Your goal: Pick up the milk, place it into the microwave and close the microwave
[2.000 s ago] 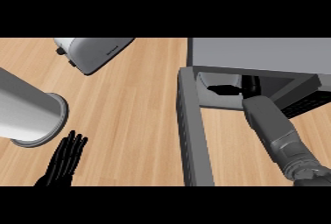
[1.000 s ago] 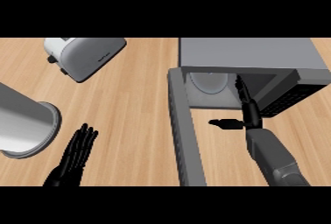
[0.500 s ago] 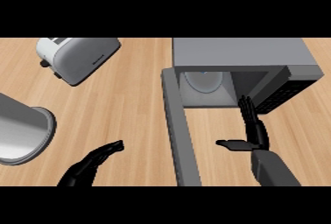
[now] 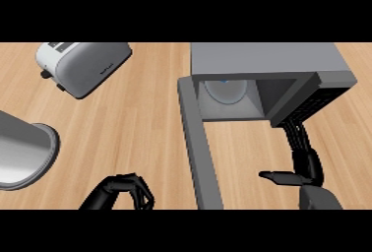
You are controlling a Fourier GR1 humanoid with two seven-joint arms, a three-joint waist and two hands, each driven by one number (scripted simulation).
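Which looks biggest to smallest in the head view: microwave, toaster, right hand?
1. Microwave, with its open door, takes up the most of the view.
2. Toaster.
3. Right hand, open below the microwave's front; it looks smallest, though partly cut off.

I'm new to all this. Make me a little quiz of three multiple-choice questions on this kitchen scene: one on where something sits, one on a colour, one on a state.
1. Where is the toaster?
A. upper left of the counter
B. inside the microwave
C. under the right hand

2. What colour are the robot's hands?
A. white
B. black
C. orange

3. How is the microwave door?
A. shut
B. missing
C. open

Answers:
1 A: the toaster lies at the upper left, apart from the microwave.
2 B: both the left hand and the right hand are black.
3 C: the door swings out towards the robot, leaving the cavity exposed.
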